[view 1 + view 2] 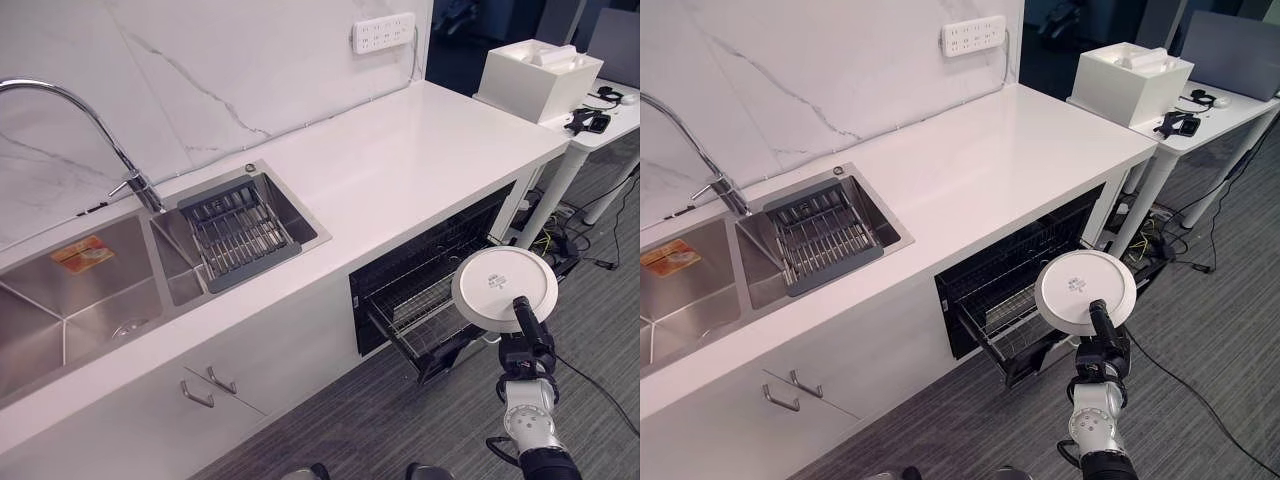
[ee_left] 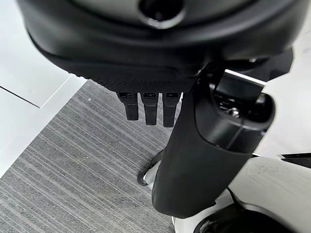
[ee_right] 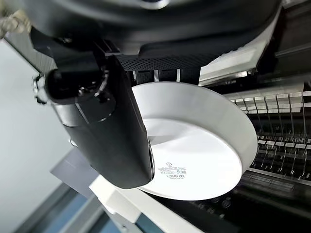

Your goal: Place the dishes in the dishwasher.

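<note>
A round white plate (image 1: 503, 288) is held on edge, its underside with a small printed mark facing me. My right hand (image 1: 527, 340) is shut on its lower rim, the thumb (image 3: 112, 131) pressed on the underside (image 3: 204, 145) and the fingers behind it. The plate hangs just in front of and above the pulled-out wire rack (image 1: 415, 315) of the open dishwasher (image 1: 420, 255) under the counter. My left hand (image 2: 204, 145) hangs low over the grey carpet, fingers (image 2: 150, 109) straight and holding nothing.
The white counter (image 1: 420, 150) runs above the dishwasher. A steel sink with a grey wire basket (image 1: 240, 232) and a tap (image 1: 110, 140) lies to the left. A side table with a white box (image 1: 540, 75) stands at the right, cables on the floor beneath.
</note>
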